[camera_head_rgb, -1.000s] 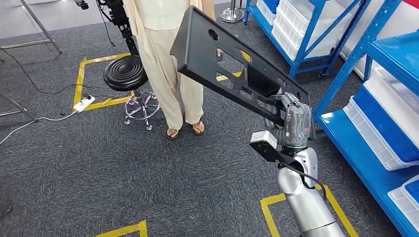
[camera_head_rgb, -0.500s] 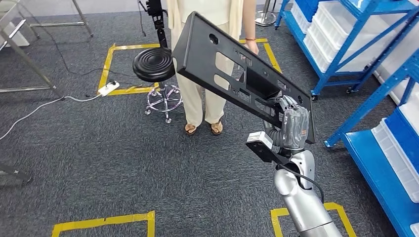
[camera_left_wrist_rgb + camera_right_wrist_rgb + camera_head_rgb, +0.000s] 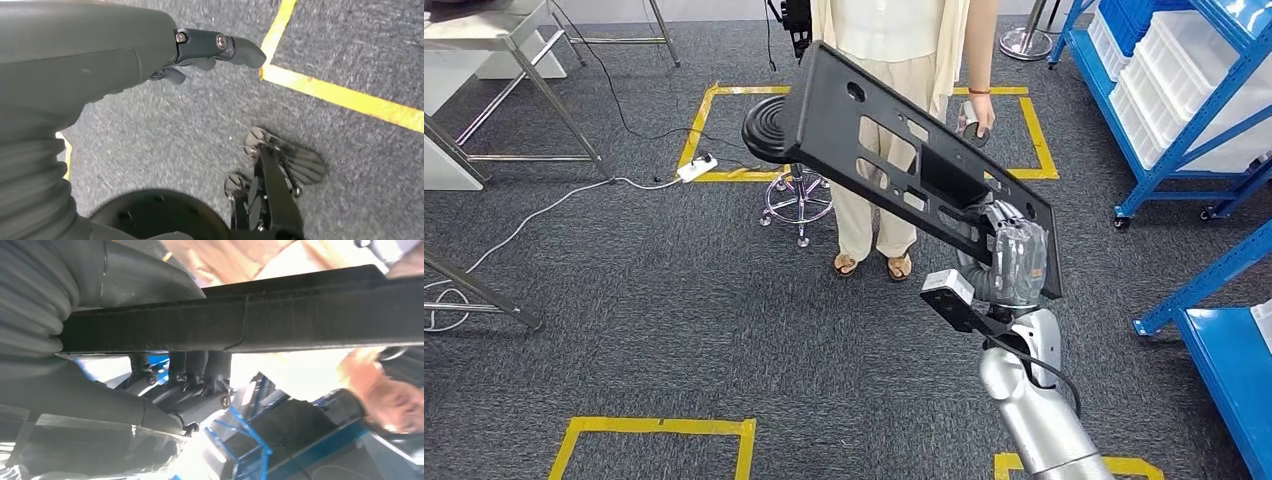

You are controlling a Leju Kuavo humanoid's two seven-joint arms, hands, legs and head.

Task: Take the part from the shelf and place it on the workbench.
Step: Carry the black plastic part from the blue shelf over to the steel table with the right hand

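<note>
Whole view has swung away from the blue shelf (image 3: 1184, 150) since 1 s ago: robot turning. Right hand (image 3: 1014, 262) still clamps the black part (image 3: 904, 170); left hand (image 3: 210, 47) hangs with fingers apart, empty. Judged mid-carry, worktop not yet reached.

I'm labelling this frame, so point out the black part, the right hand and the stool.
part (image 3: 879, 135), head view, flat face between cutouts
right hand (image 3: 1014, 262), head view, grey back of hand
stool (image 3: 766, 128), head view, black seat
</note>
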